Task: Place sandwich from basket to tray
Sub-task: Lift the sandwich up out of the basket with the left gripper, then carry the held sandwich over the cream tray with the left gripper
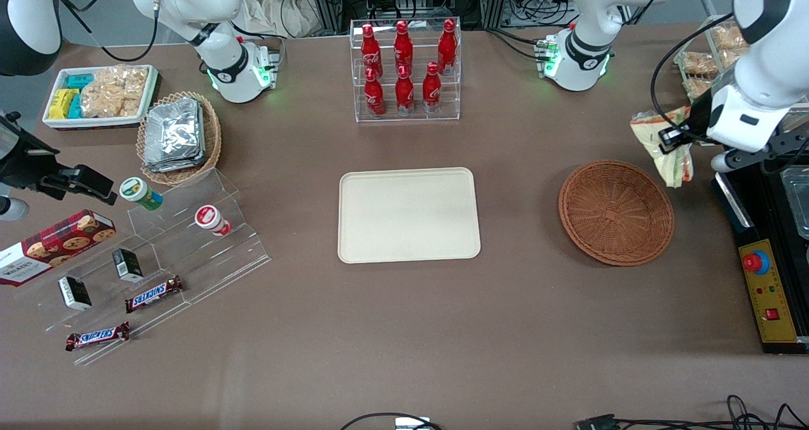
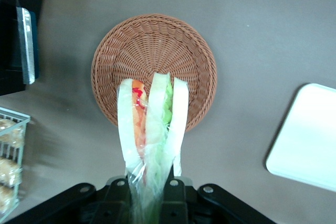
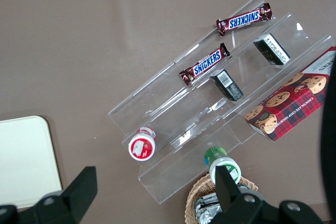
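Note:
My left gripper [image 1: 677,140] is shut on the sandwich [image 1: 665,145], a wrapped wedge with red, green and orange filling, and holds it in the air above the table just beside the basket's rim, toward the working arm's end. In the left wrist view the sandwich [image 2: 152,124] hangs from my gripper [image 2: 148,190] over the brown wicker basket [image 2: 152,51]. The basket [image 1: 616,212] holds nothing. The cream tray [image 1: 407,215] lies flat at the table's middle, bare; its corner also shows in the wrist view [image 2: 307,145].
A clear rack of red bottles [image 1: 404,69] stands farther from the front camera than the tray. A black control box [image 1: 768,291] with a red button lies beside the basket at the working arm's end. A clear stepped stand with snacks [image 1: 158,253] and a foil-packet basket [image 1: 177,136] lie toward the parked arm's end.

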{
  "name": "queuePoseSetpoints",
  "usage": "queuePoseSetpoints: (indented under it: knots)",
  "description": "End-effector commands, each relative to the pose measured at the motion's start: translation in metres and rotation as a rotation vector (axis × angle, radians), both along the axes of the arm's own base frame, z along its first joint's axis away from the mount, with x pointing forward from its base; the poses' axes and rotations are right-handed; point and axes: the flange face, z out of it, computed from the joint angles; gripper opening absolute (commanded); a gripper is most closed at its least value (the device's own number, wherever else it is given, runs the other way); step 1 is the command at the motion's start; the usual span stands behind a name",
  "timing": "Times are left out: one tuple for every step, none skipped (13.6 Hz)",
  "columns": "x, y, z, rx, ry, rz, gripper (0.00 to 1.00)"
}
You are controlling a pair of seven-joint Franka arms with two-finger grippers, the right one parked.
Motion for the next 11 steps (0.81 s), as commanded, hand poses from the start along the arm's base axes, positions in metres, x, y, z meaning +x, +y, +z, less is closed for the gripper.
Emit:
queuePoseSetpoints:
  knots:
    - [0.020, -0.033, 0.016, 0.011, 0.027, -0.066, 0.00]
    - [0.022, -0.053, 0.017, 0.013, 0.023, -0.098, 0.00]
    - [0.022, -0.083, 0.017, 0.014, 0.025, -0.152, 0.00]
    - [0.021, -0.110, 0.012, 0.015, 0.038, -0.198, 0.00]
    - [0.021, -0.141, 0.007, 0.016, 0.043, -0.250, 0.00]
    - [0.020, -0.171, 0.003, 0.011, 0.045, -0.269, 0.00]
    - [0.018, -0.203, 0.002, 0.004, 0.042, -0.263, 0.00]
    - [0.015, -0.237, 0.002, -0.010, 0.036, -0.240, 0.00]
    - [0.012, -0.267, 0.001, -0.026, 0.037, -0.208, 0.00]
    - [0.003, -0.298, -0.005, -0.033, 0.049, -0.191, 0.00]
    - [-0.008, -0.327, -0.014, -0.016, 0.047, -0.205, 0.00]
